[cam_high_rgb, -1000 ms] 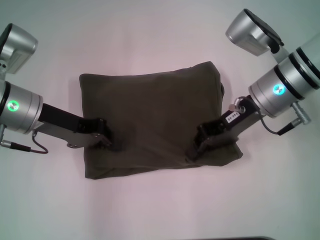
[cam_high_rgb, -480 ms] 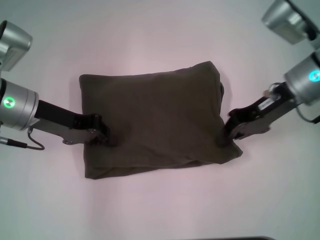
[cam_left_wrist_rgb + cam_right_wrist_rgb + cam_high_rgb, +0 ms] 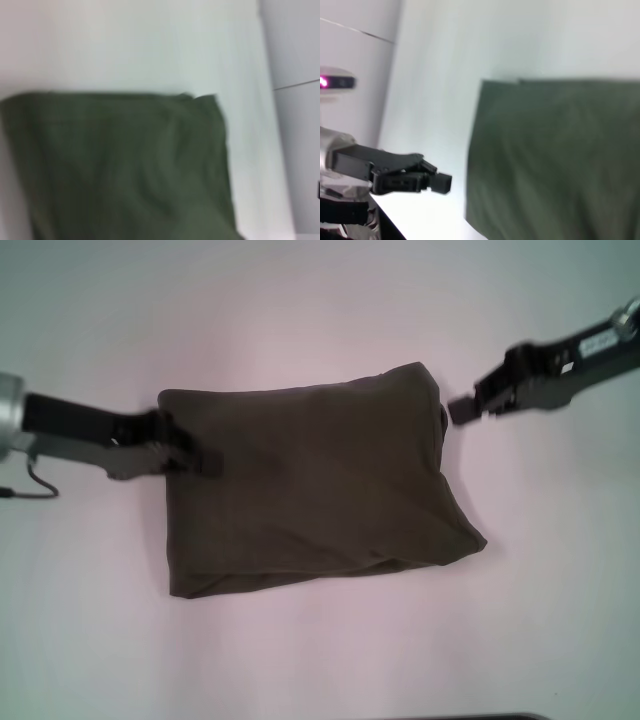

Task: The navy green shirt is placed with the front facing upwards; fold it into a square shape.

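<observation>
From the head, the olive green shirt (image 3: 310,490) is lying folded into a rough rectangle mid-table (image 3: 320,300). The left gripper (image 3: 200,458) is sitting at its left edge and the right gripper (image 3: 465,408) is hanging just off its far right corner; both are closed. The left wrist is showing cloth and bare table. The right wrist is catching the left gripper beside the shirt, seemingly not touching.

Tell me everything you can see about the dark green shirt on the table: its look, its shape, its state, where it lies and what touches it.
The dark olive-green cotton-looking shirt lies folded into a rough rectangle, several layers thick, flat on the white table. Its edges are slightly uneven, with lower layers peeking out along the near side. No lettering, label or sleeves show. The left claw is at its left edge, seemingly overlapping the cloth; whether it touches is unclear. The right claw is beside the far right corner, apart from the fabric.
</observation>
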